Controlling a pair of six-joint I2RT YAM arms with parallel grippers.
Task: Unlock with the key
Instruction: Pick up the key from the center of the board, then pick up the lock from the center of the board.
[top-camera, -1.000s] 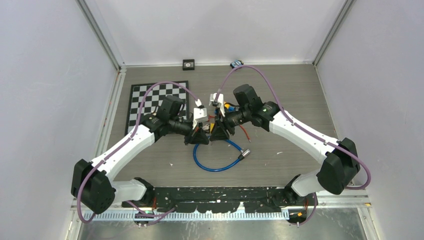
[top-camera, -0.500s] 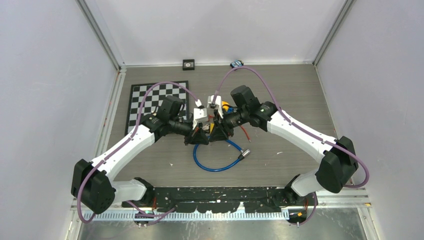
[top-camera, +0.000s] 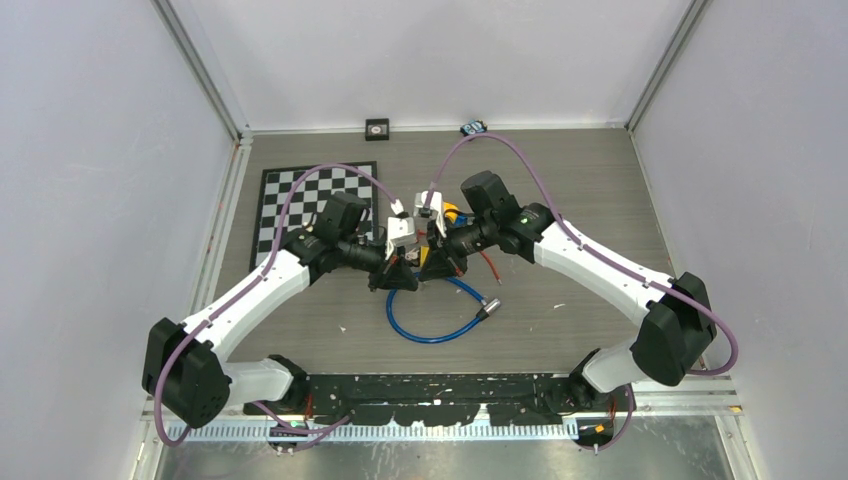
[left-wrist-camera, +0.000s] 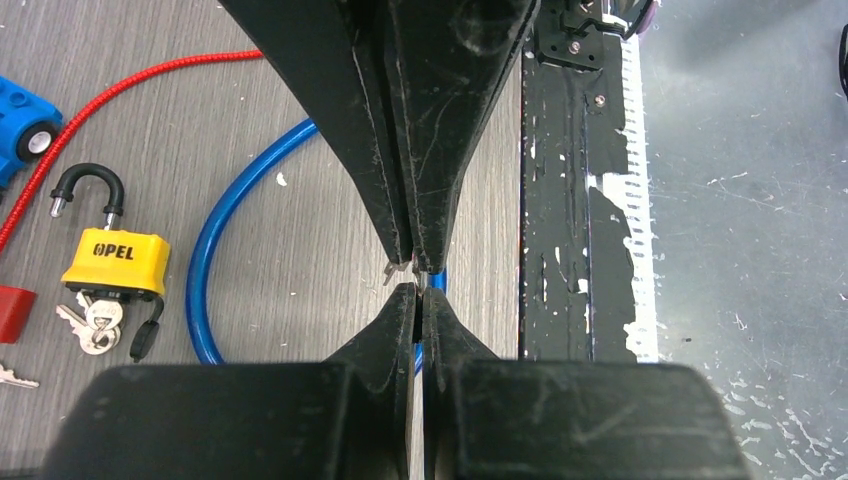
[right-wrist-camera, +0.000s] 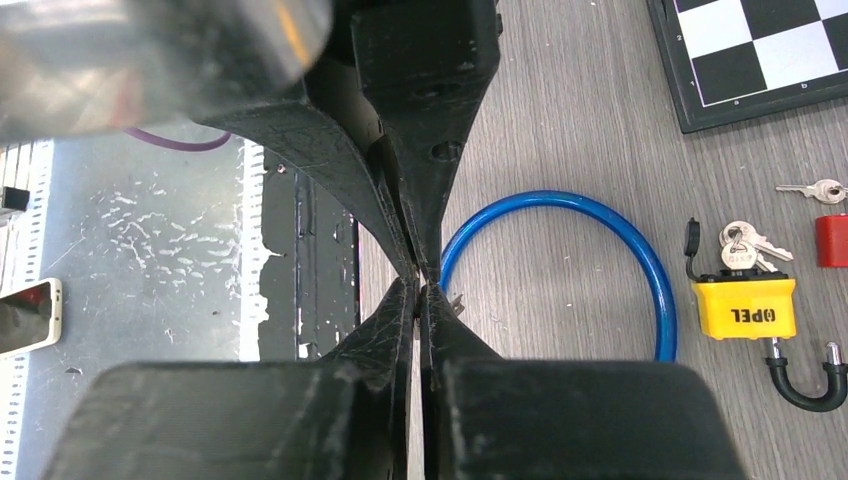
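Note:
My left gripper (left-wrist-camera: 418, 292) and right gripper (right-wrist-camera: 420, 285) meet tip to tip above the table, both shut on a small silver key (left-wrist-camera: 392, 270) that pokes out beside the tips (right-wrist-camera: 457, 300). In the top view they touch at mid-table, the left gripper (top-camera: 408, 272) facing the right gripper (top-camera: 430, 265). Below them lies a blue cable lock loop (top-camera: 430, 330) with a silver end (top-camera: 490, 308). A yellow padlock (left-wrist-camera: 113, 262) with a black shackle lies flat to the side, a bunch of keys (left-wrist-camera: 90, 325) at its base.
A red cord (left-wrist-camera: 150, 75), a blue toy car (left-wrist-camera: 20, 120), a red block (right-wrist-camera: 830, 240) and a loose key (right-wrist-camera: 810, 188) lie near the padlock. The checkerboard (top-camera: 290, 200) sits at the left rear. The black front rail (top-camera: 440, 400) runs some way in front of the grippers.
The right gripper's jaws have closed from about half open onto the key at the left gripper's tips, and it has edged slightly left. The left arm has stayed still.

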